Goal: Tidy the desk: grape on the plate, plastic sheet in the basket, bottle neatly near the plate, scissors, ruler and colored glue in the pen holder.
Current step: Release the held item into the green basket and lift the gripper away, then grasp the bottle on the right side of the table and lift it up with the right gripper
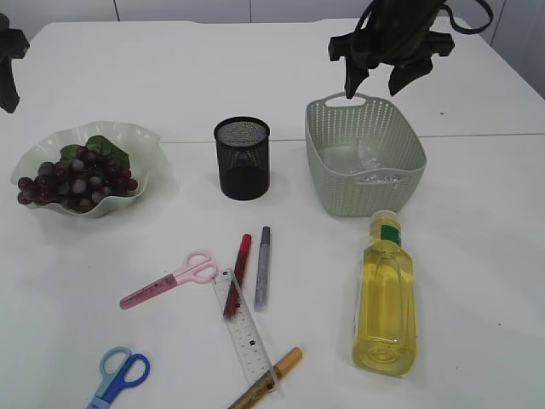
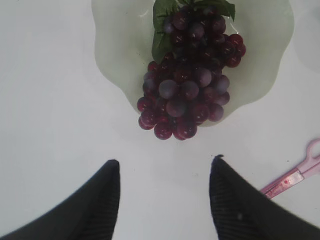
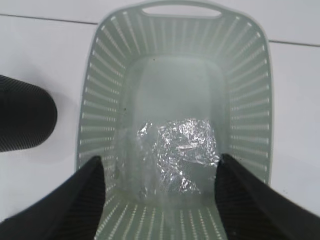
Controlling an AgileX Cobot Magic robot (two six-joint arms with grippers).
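— Grapes (image 1: pixel 78 179) are sitting on the wavy green plate (image 1: pixel 145 141) at the left of the desk (image 1: pixel 477 256), leaves up at the back. See them?

— Yes, and the left claw (image 2: pixel 165 172) hangs just short of that plate, its fingers spread with nothing between them. A pink pair of scissors (image 1: pixel 170 279) pokes in at its side.

— What about the other arm?

— The right claw (image 3: pixel 160 172) hovers over the pale green basket (image 1: pixel 409 141), fingers wide apart and empty. Below it, the crumpled plastic sheet (image 3: pixel 177 150) lies on the basket floor.

— So the sheet is inside. And the bottle (image 1: pixel 385 294)?

— Lying on its side in front of the basket, cap toward it, full of yellow liquid. It's well apart from the plate.

— Pen holder?

— The black mesh pen holder (image 1: pixel 243 158) stands upright between plate and basket. I can't see anything sticking out of it.

— The rest is on the desk?

— A clear ruler (image 1: pixel 243 328) lies in front, with a red glue pen (image 1: pixel 238 273) across its top end and a silver one (image 1: pixel 262 266) just beside it. A gold one (image 1: pixel 264 379) lies at the ruler's lower end. Blue scissors (image 1: pixel 119 375) sit at the near edge, left of that.
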